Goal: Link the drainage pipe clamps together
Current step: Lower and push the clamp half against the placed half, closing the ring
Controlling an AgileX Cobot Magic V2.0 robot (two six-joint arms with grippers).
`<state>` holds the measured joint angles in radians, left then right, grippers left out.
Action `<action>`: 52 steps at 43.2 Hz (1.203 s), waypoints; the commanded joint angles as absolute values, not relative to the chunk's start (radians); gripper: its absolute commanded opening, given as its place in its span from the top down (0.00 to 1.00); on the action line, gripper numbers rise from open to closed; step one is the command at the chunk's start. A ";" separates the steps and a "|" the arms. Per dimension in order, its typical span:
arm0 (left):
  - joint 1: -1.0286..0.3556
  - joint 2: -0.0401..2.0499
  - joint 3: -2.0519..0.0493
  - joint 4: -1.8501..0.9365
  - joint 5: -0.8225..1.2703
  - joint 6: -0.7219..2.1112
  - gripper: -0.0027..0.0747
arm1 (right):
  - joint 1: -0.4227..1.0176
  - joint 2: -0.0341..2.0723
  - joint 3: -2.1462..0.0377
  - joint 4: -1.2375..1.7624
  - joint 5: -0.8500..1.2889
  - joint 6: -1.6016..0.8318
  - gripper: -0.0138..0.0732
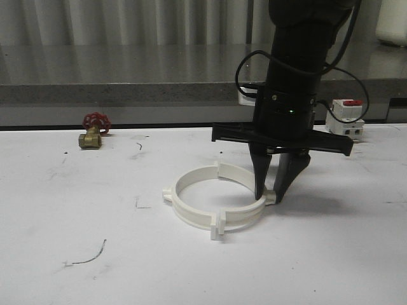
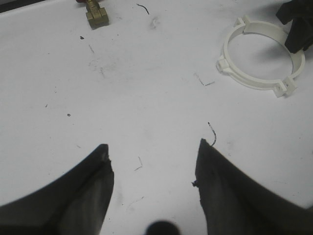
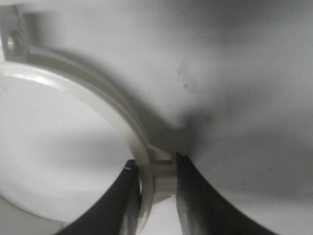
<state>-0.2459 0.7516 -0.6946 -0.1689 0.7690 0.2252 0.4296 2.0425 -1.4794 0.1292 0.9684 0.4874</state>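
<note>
- White tabletop [image 1: 76, 210], scuffed with dark marks, runs back to a grey ledge; a brass valve [image 1: 93, 131] sits far left and a breaker [image 1: 346, 119] far right, both well apart from the work.
- Near the table's middle the two clamps [image 1: 213, 204] lie flat, their end tabs meeting at front and back so they already form one ring.
- Right gripper [image 1: 272, 194] points straight down at the ring's right side, its fingers pinched on the wall and small outer lug there, one inside the ring and one outside.
- Left gripper [image 2: 154, 169] hovers over bare table with its fingers spread wide, holding nothing.
- Judging by this, joining looks mostly done; whether the tabs are fully seated I cannot tell, so a final press or a release may remain.
</note>
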 commanded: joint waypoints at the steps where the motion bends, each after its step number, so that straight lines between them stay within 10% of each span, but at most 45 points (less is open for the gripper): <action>1: -0.242 0.749 -0.722 -0.180 0.706 0.224 0.48 | 0.429 1.986 -1.511 0.136 0.962 0.474 0.68; 52: -0.242 0.749 -0.722 -0.180 0.706 0.224 0.48 | 0.429 1.985 -1.511 0.141 0.941 0.475 0.48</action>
